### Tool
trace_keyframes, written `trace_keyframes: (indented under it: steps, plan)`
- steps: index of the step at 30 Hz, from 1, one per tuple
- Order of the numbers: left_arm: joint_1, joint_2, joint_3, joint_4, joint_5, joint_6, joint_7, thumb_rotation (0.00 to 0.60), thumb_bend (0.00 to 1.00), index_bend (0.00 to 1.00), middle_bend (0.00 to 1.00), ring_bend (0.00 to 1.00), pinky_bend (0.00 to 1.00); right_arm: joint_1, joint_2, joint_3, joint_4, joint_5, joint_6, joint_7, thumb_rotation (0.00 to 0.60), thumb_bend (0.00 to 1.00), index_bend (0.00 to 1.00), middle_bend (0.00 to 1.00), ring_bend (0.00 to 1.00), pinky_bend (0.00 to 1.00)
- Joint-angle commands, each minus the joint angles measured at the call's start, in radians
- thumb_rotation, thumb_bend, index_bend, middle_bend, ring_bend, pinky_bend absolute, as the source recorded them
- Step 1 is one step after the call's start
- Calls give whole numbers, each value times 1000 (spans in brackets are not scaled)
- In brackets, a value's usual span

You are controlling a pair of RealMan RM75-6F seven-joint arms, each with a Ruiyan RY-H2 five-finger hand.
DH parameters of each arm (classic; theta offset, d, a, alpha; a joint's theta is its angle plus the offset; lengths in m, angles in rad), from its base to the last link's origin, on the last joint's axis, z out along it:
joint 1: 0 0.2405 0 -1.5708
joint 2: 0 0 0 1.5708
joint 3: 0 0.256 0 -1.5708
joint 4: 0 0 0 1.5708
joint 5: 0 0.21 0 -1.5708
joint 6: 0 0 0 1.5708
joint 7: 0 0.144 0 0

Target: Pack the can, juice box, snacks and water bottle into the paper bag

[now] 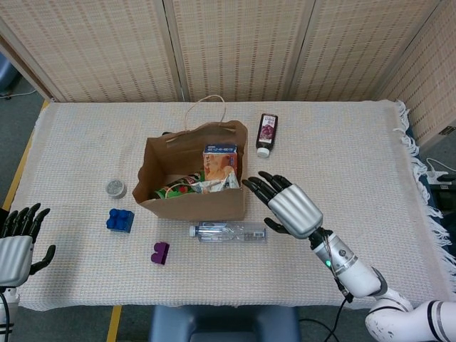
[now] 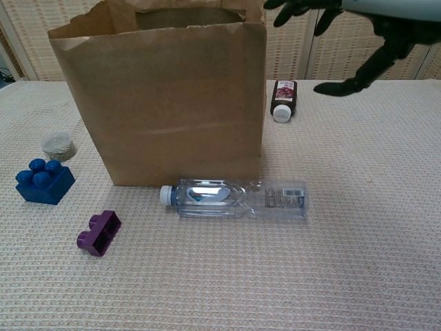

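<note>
Water bottle [image 1: 228, 231]: light, smooth, rollable; grasp midbody.
Right hand [image 1: 288, 209]: empty, fingers spread, at bottle's 2 o'clock.

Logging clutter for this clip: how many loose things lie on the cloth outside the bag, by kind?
Toy bricks: 2 (blue brick, purple brick)
Bottles: 2 (water bottle, dark bottle)
Small round lid-like disc: 1 (disc)
Total: 5

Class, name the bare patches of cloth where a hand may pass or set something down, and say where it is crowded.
Free: right of the dark bottle, and the near edge below the water bottle. Crowded: left of the paper bag, with the round tin, blue block, purple block.
</note>
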Motion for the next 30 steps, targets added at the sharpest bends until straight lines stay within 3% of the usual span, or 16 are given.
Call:
trace_keyframes:
  steps: [1,5,10,15,24,30]
  plan:
    - [0,-1,0,-1,-1,1,1,600,373,98,0,0,0,-7,-32,-26,33,-19,-39,-15,600,200,0,122,65,207]
    - [1,-1,0,-1,-1,1,1,600,373,98,0,0,0,-4,-54,-32,46,-12,-62,-34,600,174,0,122,59,168]
    - [0,2,0,0,1,-2,-8,600,374,99,0,0,0,23,-162,-30,45,76,-146,-137,600,147,0,121,50,154]
    - [0,5,1,2,3,-4,-21,600,374,99,0,0,0,15,-200,-40,25,60,-127,-205,600,147,0,121,50,154]
    - [-1,6,2,4,6,-5,-25,600,374,100,0,0,0,-16,-173,4,6,66,-66,-188,600,147,0,121,50,154]
    - [-1,4,1,2,3,-4,-17,600,375,100,0,0,0,-42,-120,39,-30,41,-22,-110,600,147,0,121,50,154]
